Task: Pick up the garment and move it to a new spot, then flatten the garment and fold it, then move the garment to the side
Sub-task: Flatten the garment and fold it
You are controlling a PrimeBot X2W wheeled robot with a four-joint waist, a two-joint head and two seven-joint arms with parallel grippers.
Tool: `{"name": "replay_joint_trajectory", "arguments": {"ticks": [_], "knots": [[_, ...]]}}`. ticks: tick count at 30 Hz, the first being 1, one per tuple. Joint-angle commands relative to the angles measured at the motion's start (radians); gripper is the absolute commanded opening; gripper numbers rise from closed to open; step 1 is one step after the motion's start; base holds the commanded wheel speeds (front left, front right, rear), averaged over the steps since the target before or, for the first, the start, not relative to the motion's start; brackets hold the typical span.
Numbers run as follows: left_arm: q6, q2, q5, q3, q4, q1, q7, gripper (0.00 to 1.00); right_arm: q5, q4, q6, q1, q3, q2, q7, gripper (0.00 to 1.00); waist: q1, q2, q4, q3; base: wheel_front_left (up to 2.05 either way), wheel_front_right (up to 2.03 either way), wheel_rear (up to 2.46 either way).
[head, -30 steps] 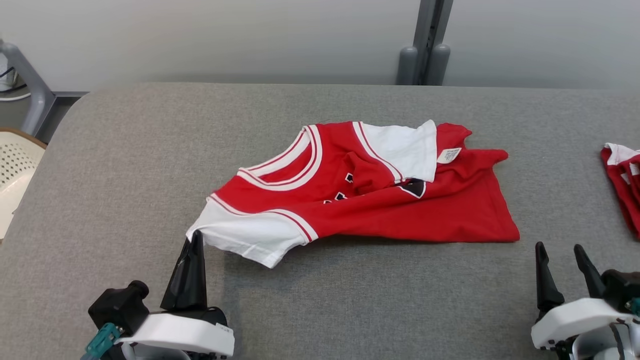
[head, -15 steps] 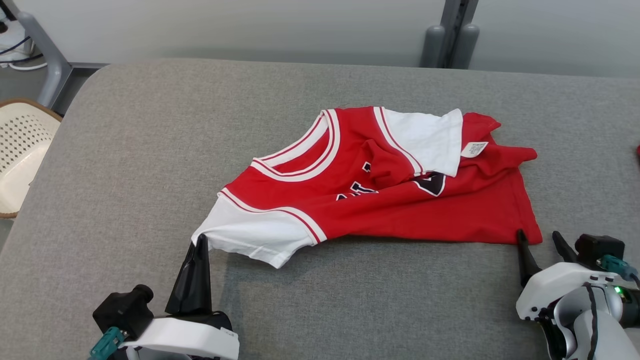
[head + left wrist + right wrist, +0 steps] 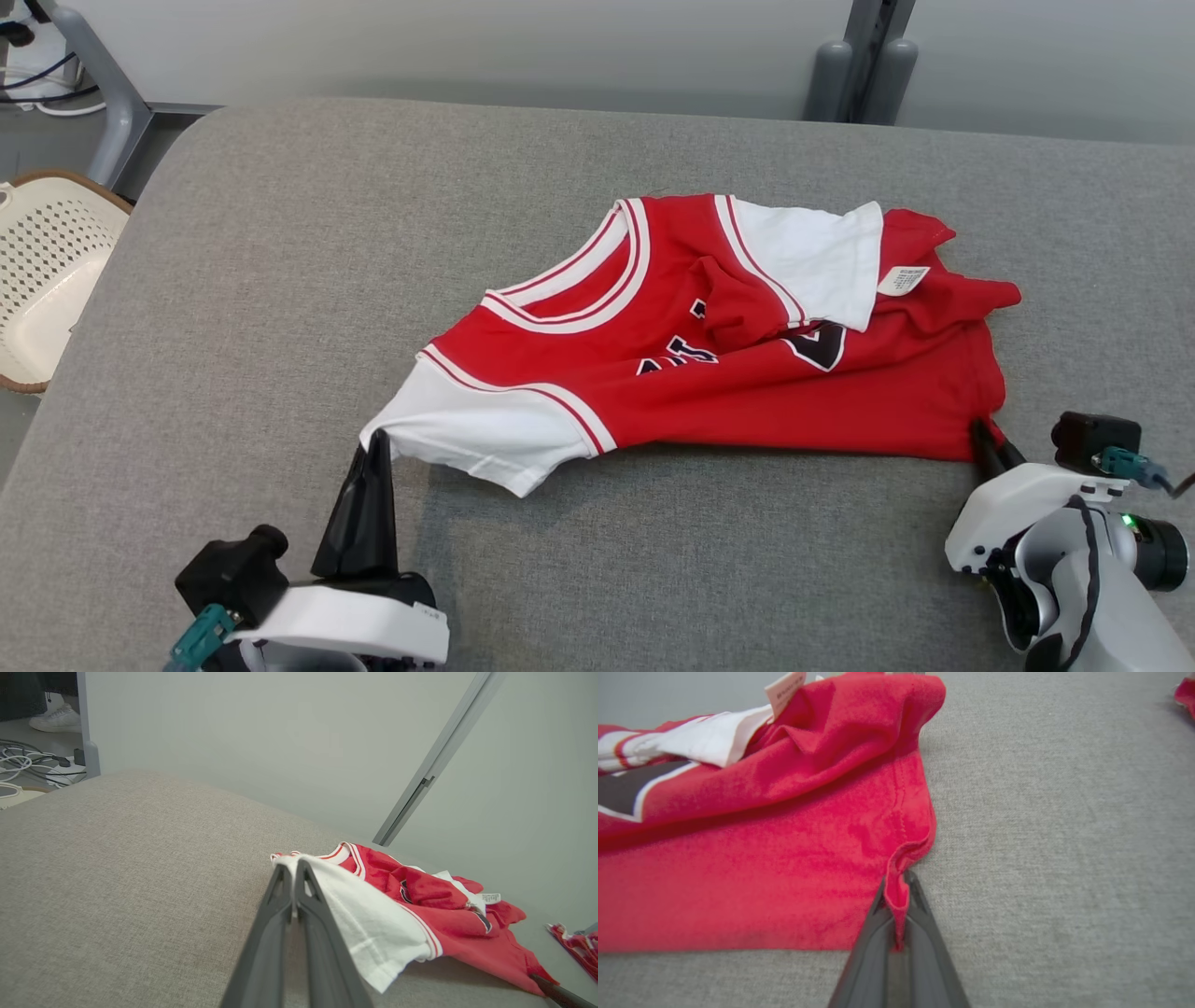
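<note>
The garment [image 3: 747, 373] is a red jersey with white sleeves, lying crumpled on the grey table [image 3: 280, 233]. My left gripper [image 3: 378, 443] is shut on the tip of the near white sleeve [image 3: 364, 919], lifting it slightly; its pinch [image 3: 292, 868] holds white cloth. At the lower right corner of the red hem, my right gripper [image 3: 980, 434] is shut on the fabric. In the right wrist view a fold of the red hem [image 3: 896, 896] is pinched between the dark fingers [image 3: 920, 914]. The other sleeve is folded over the chest.
A white perforated basket [image 3: 42, 271] stands off the table's left edge. Another red cloth [image 3: 577, 947] lies further right on the table. A grey post [image 3: 864, 65] rises behind the far edge, with cables and a person's shoe [image 3: 51, 718] on the floor.
My right gripper moved forward to the hem corner and shut on it, having stood open. The head camera shifted, so the scene slid across the frame. The left gripper kept its hold on the sleeve.
</note>
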Motion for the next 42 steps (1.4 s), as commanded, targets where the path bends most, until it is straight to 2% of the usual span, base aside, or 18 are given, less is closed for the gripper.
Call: {"name": "replay_joint_trajectory", "arguments": {"ticks": [1, 7, 13, 14, 19, 24, 29, 34, 38, 42], "knots": [[-0.008, 0.003, -0.002, 0.006, -0.006, -0.031, -0.01, 0.0, 0.035, 0.012, 0.0, -0.009, 0.008, -0.003, -0.019, 0.0, 0.0, -0.0001, -0.002, -0.002, 0.0, 0.0, 0.0], [-0.03, 0.006, -0.001, 0.011, -0.029, -0.071, -0.026, 0.0, 0.185, -0.053, 0.0, -0.036, 0.076, -0.003, -0.093, 0.0, 0.0, -0.0001, -0.023, -0.017, 0.0, 0.0, 0.0], [-0.065, 0.01, -0.024, 0.036, -0.097, -0.131, -0.037, 0.0, 0.352, -0.256, 0.0, -0.004, 0.155, -0.02, -0.103, 0.0, 0.0, -0.0001, -0.066, -0.037, 0.0, 0.0, 0.0], [-0.065, 0.01, -0.024, 0.036, -0.097, -0.131, -0.037, 0.0, 0.352, -0.256, 0.0, -0.004, 0.155, -0.02, -0.103, 0.0, 0.0, -0.0001, -0.066, -0.037, 0.0, 0.0, 0.0], [-0.097, 0.009, -0.08, 0.074, -0.2, -0.172, -0.042, 0.0, 0.472, -0.508, 0.0, 0.055, 0.193, -0.069, -0.068, 0.0, 0.0, -0.0001, -0.104, -0.055, 0.0, 0.0, 0.0], [-0.097, 0.018, -0.129, 0.104, -0.351, -0.2, -0.014, 0.0, 0.539, -0.772, 0.0, 0.132, 0.175, -0.107, -0.023, 0.0, 0.0, -0.0001, -0.136, -0.074, 0.0, 0.0, 0.0], [-0.08, 0.039, -0.139, 0.111, -0.511, -0.232, 0.04, 0.0, 0.56, -1.032, 0.0, 0.208, 0.119, -0.109, 0.031, 0.0, 0.0, -0.0001, -0.162, -0.088, 0.0, 0.0, 0.0], [-0.066, 0.076, -0.123, 0.091, -0.658, -0.314, 0.13, 0.0, 0.539, -1.281, 0.0, 0.272, 0.049, -0.079, 0.107, 0.0, 0.0, -0.0001, -0.18, -0.08, 0.0, 0.0, 0.0], [-0.065, 0.1, -0.12, 0.08, -0.672, -0.402, 0.191, 0.0, 0.53, -1.339, 0.0, 0.276, 0.034, -0.057, 0.158, 0.0, 0.0, -0.0001, -0.185, -0.047, 0.0, 0.0, 0.0], [-0.075, 0.123, -0.138, 0.074, -0.574, -0.518, 0.253, 0.0, 0.521, -1.283, 0.0, 0.203, 0.05, -0.041, 0.198, 0.0, 0.0, -0.0001, -0.185, 0.013, 0.0, 0.0, 0.0]]}}
